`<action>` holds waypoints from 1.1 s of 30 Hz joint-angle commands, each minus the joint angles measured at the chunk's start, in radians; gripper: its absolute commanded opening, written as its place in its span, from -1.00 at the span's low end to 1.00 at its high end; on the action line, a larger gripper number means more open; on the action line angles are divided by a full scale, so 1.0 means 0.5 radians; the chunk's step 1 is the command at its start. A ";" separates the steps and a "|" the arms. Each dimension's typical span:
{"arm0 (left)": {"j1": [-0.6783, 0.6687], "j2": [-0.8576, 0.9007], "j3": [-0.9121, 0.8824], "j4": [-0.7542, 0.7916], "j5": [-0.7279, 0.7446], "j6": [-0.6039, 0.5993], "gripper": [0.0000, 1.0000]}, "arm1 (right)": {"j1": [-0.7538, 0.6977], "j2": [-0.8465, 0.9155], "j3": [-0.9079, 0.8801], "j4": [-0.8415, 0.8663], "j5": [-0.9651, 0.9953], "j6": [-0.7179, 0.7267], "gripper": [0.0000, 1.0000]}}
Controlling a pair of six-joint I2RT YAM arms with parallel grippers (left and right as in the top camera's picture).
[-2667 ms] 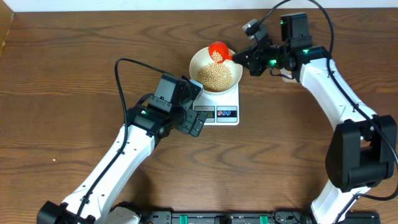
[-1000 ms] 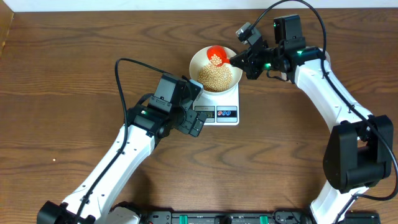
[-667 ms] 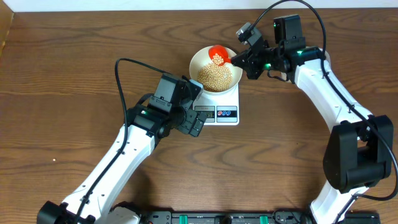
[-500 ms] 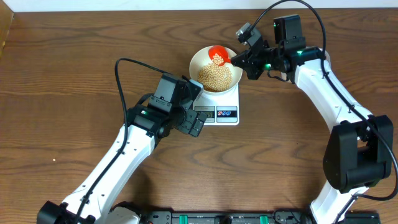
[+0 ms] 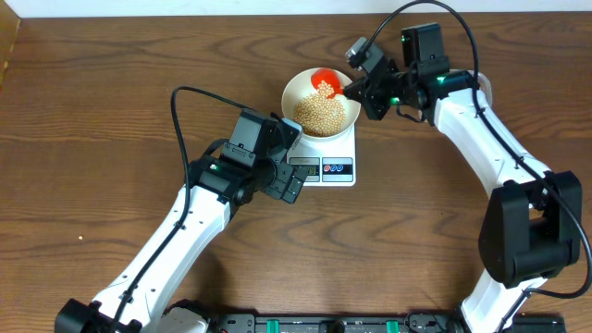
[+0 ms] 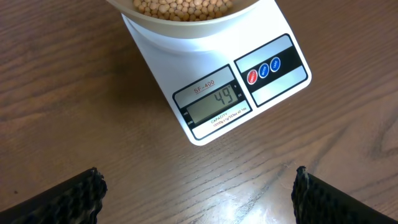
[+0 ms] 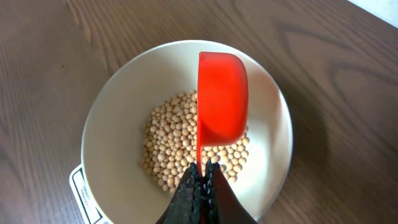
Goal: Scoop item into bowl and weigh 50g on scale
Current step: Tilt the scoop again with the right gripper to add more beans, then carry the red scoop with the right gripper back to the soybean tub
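Observation:
The white bowl (image 5: pixel 289 91) stands on the white scale (image 5: pixel 339 169) and holds a heap of tan beans (image 5: pixel 319 113). My right gripper (image 5: pixel 358 87) is shut on the thin handle of a red scoop (image 5: pixel 324 78). In the right wrist view the scoop (image 7: pixel 222 96) is turned on its side above the beans (image 7: pixel 169 144), inside the bowl's rim (image 7: pixel 112 118), with the right gripper (image 7: pixel 202 171) clamped on its handle. My left gripper (image 6: pixel 199 193) hovers open over bare table in front of the scale, whose display (image 6: pixel 214 99) reads 49.
Red and blue buttons (image 6: pixel 263 69) sit to the right of the display. A black rail (image 5: pixel 333 324) runs along the table's front edge. Both arms' cables (image 5: pixel 185 111) arc above the wooden table.
The right gripper has rolled the red scoop further over the bowl and dipped slightly; the beans that lay in the scoop no longer show in it. The left arm has not moved.

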 commanded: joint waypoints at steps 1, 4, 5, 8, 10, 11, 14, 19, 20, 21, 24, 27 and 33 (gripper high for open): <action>-0.003 0.008 0.019 -0.006 -0.012 0.027 0.96 | 0.013 -0.018 0.005 -0.001 0.008 -0.037 -0.98; -0.003 0.008 0.019 -0.006 -0.012 0.027 0.96 | 0.041 -0.021 0.005 -0.008 0.021 -0.038 -0.98; -0.003 0.008 0.019 -0.005 -0.012 0.027 0.96 | 0.048 -0.024 0.005 -0.008 0.048 -0.037 -0.98; -0.003 0.008 0.019 -0.005 -0.012 0.027 0.96 | 0.059 -0.028 0.005 -0.008 0.107 -0.038 -0.98; -0.003 0.008 0.019 -0.005 -0.012 0.027 0.96 | 0.060 -0.034 0.005 -0.008 0.108 -0.038 -0.98; -0.003 0.008 0.019 -0.005 -0.012 0.027 0.96 | 0.060 -0.036 0.005 -0.008 0.108 -0.038 -0.98; -0.003 0.008 0.019 -0.006 -0.012 0.027 0.96 | 0.060 -0.040 0.005 -0.008 0.113 -0.037 -0.98; -0.003 0.008 0.019 -0.005 -0.012 0.027 0.96 | 0.058 -0.040 0.005 -0.008 0.109 -0.018 -0.98; -0.003 0.008 0.019 -0.006 -0.012 0.027 0.96 | 0.058 -0.040 0.005 -0.006 0.108 -0.005 -0.98; -0.003 0.008 0.019 -0.005 -0.012 0.027 0.96 | 0.055 -0.040 0.005 -0.005 0.104 0.024 -0.98; -0.003 0.008 0.019 -0.006 -0.012 0.027 0.96 | 0.027 -0.040 0.005 0.002 0.021 0.117 -0.98; -0.003 0.008 0.019 -0.006 -0.012 0.027 0.96 | -0.021 -0.040 0.005 0.022 -0.124 0.213 -0.98; -0.003 0.008 0.019 -0.006 -0.012 0.027 0.96 | -0.120 -0.040 0.005 0.031 -0.361 0.313 -0.98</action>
